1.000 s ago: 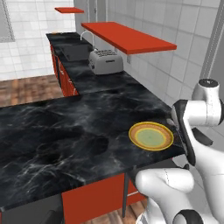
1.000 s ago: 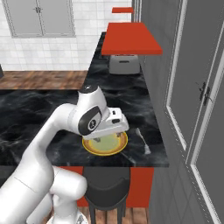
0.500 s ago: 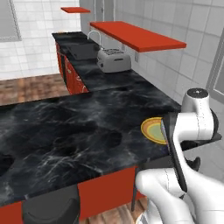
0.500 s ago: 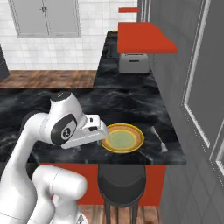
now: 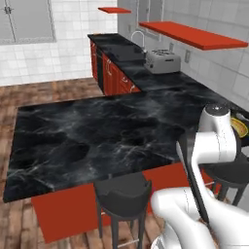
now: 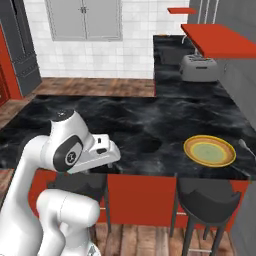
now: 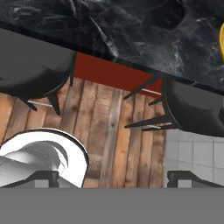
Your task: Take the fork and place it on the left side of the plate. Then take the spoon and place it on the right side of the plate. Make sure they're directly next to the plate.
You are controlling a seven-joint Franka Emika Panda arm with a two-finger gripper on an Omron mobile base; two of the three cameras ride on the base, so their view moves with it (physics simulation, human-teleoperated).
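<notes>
Between the two dark fingertips of the gripper (image 7: pixel 112 177), which stand wide apart and hold nothing, I see wooden floor planks and no readable writing. Left and right of the jaws are two round dark stools (image 7: pixel 30 68). Far to the right, on the glossy black marble counter (image 6: pixel 150 120), lies the round orange-rimmed plate (image 6: pixel 209 151), with the thin grey spoon (image 6: pixel 247 148) just beyond it.

All 3 views are evenly and brightly lit, with no visible lamp and no hard glare. The black marble counter (image 6: pixel 150 125) shows only faint pale veining, hardly any reflection. No shadow sits under the stools (image 7: pixel 192 109). Rendering is coarse: edges look slightly soft and jagged, textures smeared, with no depth blur.
</notes>
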